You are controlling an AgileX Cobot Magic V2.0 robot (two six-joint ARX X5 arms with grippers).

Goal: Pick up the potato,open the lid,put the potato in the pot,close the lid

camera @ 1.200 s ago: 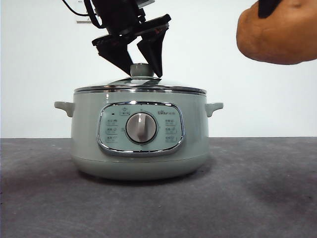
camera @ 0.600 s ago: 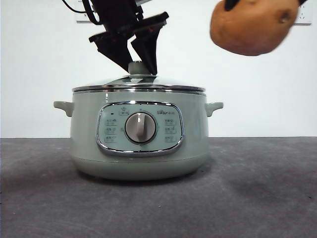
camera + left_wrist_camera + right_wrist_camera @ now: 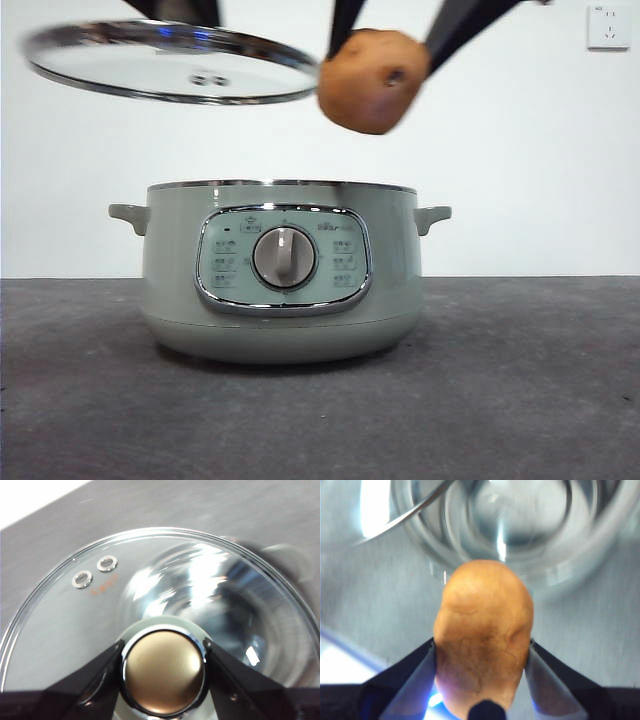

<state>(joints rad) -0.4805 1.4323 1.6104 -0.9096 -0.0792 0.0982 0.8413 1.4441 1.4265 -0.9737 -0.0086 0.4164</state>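
**Lid lifted clear, potato carried in over the open pot**

Since half a second ago the lid [image 3: 170, 62] has come off the pot [image 3: 280, 270] and hangs high to one side; the potato [image 3: 372, 80] has swung in above the rim. Left gripper [image 3: 162, 667] pinches the lid's knob [image 3: 162, 672] from both sides. Right gripper [image 3: 481, 665] clamps the potato [image 3: 482, 630] across its middle. Likely handling: potato firm, fairly heavy, rounded, could roll; glass lid rigid, breakable, slick, so the knob is the only safe hold.
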